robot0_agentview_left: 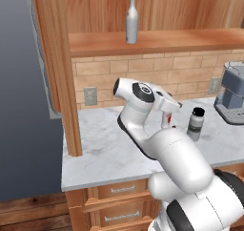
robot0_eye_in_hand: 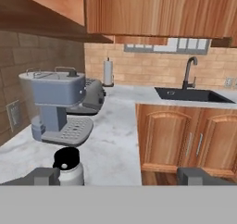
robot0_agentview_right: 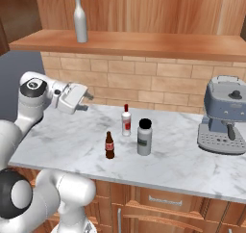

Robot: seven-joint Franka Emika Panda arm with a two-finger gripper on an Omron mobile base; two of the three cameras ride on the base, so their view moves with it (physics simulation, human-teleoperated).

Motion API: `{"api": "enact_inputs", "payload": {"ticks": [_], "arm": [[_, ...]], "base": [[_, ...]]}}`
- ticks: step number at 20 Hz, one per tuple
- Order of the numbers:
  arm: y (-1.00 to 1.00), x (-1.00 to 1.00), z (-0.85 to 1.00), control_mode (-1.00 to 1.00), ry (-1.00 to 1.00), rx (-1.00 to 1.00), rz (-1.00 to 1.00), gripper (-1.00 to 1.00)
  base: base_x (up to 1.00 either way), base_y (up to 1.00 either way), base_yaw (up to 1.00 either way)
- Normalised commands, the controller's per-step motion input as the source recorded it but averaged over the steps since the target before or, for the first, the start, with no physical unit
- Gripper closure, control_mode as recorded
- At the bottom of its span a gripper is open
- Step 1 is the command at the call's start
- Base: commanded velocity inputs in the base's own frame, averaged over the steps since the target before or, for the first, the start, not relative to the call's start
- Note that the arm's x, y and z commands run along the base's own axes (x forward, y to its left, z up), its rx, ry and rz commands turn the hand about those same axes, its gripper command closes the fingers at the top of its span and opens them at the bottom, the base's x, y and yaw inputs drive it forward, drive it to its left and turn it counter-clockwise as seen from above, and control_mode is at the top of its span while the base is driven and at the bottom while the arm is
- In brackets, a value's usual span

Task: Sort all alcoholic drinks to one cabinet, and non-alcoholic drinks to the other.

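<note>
the gripper [robot0_agentview_right: 87, 102] was found empty, fingers wide apart, above the left of the counter [robot0_agentview_right: 72, 140]. the silver-grey bottle [robot0_agentview_right: 80, 19] was already shelved in the open cabinet [robot0_agentview_right: 134, 42]. the white red-capped bottle [robot0_agentview_right: 126, 120] and cola bottle [robot0_agentview_right: 110, 146] stood mid-counter, near a black-capped bottle [robot0_agentview_right: 144, 137]. the step in hand was judged the approach; reaching right and down to the white bottle was called for next.

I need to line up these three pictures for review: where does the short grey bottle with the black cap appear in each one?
Left base view: short grey black-capped bottle right of centre on the marble counter, beside the arm.
Right base view: centre of the counter, right of the cola bottle.
Hand view: bottom left, its black cap by the left fingertip.
Shared landmark: the blue-grey coffee machine, right of the bottle in both base views.
</note>
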Motion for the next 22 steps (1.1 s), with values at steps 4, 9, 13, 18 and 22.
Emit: {"api": "enact_inputs", "payload": {"ticks": [4,9,13,18,22], "arm": [[0.00,0.18,-0.15,-1.00,0.00,0.00,-0.06,-1.00],[0.00,0.13,-0.12,-1.00,0.00,0.00,-0.04,-1.00],[0.00,0.17,-0.13,-1.00,0.02,0.00,0.00,-1.00],[-0.05,0.16,-0.20,-1.00,0.04,0.00,0.04,-1.00],[-0.11,0.14,-0.23,-1.00,0.04,0.03,0.13,-1.00]], "base": [[0.00,0.00,0.00],[0.00,0.00,0.00],[0.00,0.00,0.00],[0.00,0.00,0.00],[0.00,0.00,0.00]]}}
